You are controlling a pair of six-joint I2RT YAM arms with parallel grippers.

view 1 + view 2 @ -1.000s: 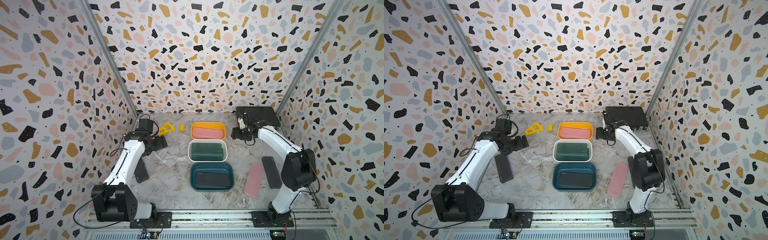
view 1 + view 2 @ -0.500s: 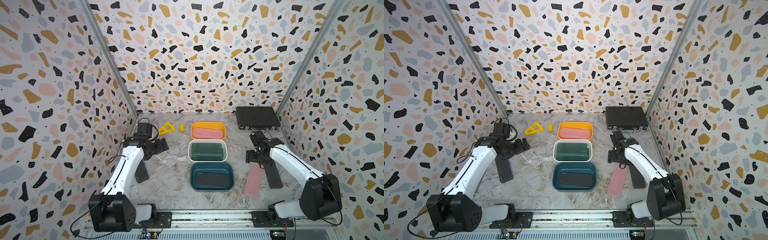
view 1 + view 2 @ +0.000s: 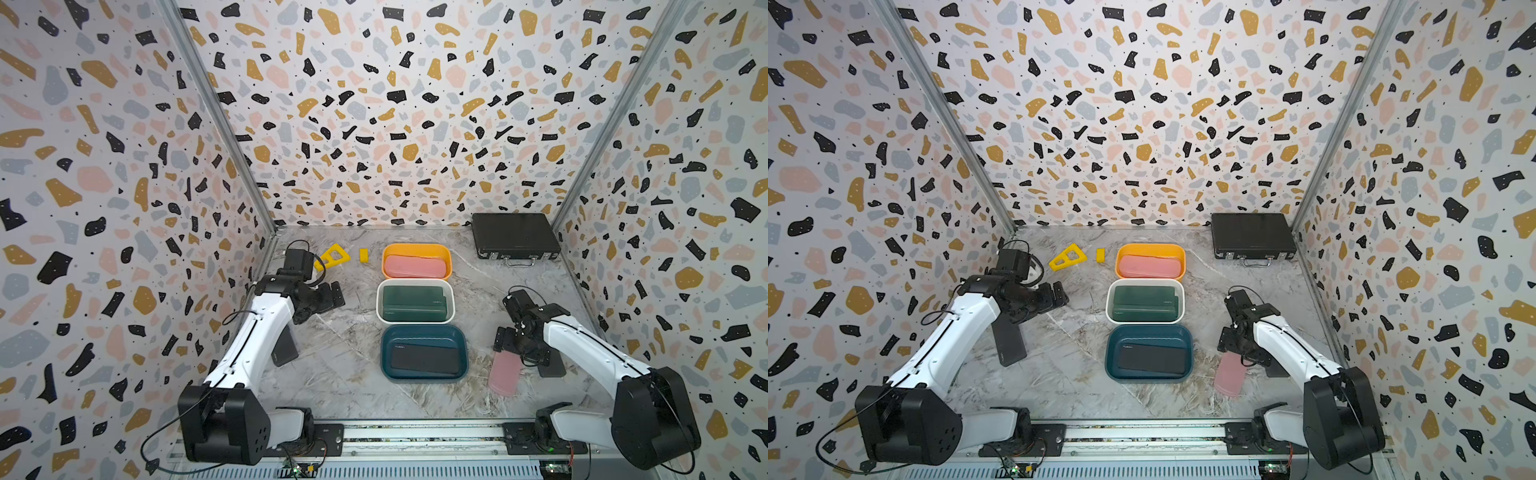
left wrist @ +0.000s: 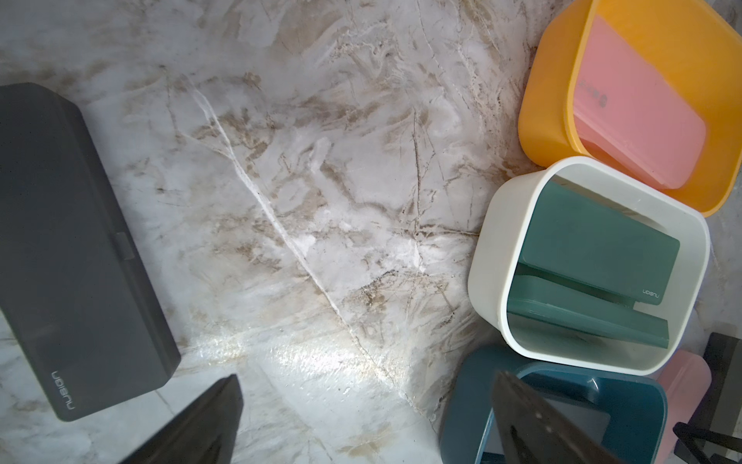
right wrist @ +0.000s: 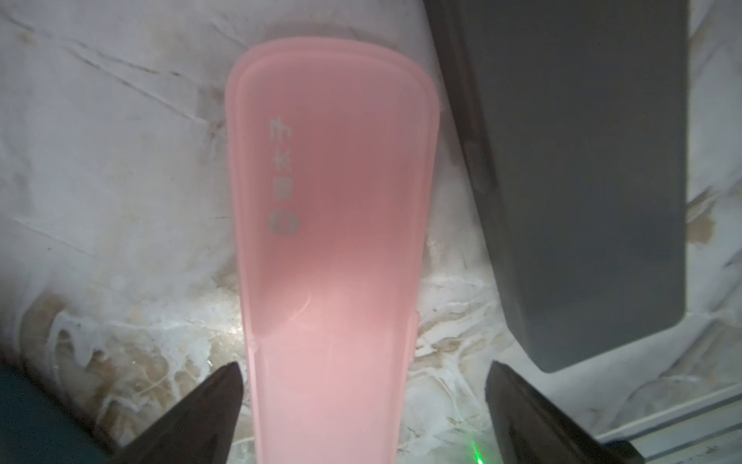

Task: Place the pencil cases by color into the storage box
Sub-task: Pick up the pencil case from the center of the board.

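Marble tabletop [image 3: 353, 374], right gripper [image 5: 363, 367] splayed astride pink case [image 5: 333, 201] — end hidden, left gripper [image 4: 366, 377] splayed empty

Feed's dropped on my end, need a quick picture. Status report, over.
Left gripper open, empty, over the table. Right gripper open, a finger each side of the loose pink case, not gripping. Dark case lies close alongside it, near one finger.

The walls [image 3: 374, 124] are patterned in terrazzo: pink, ochre, grey and black chips on white. The table [image 3: 345, 374] is marbled grey-white with brown veins. A pink case [image 3: 415, 267] is seen in the orange bin [image 3: 415, 248], dark green cases [image 3: 413, 301] in the white bin [image 3: 379, 301], a black case [image 3: 424, 359] in the dark teal bin [image 3: 424, 331]. Light lettering is printed on the loose pink case [image 5: 329, 201] and a charcoal case [image 4: 68, 241].
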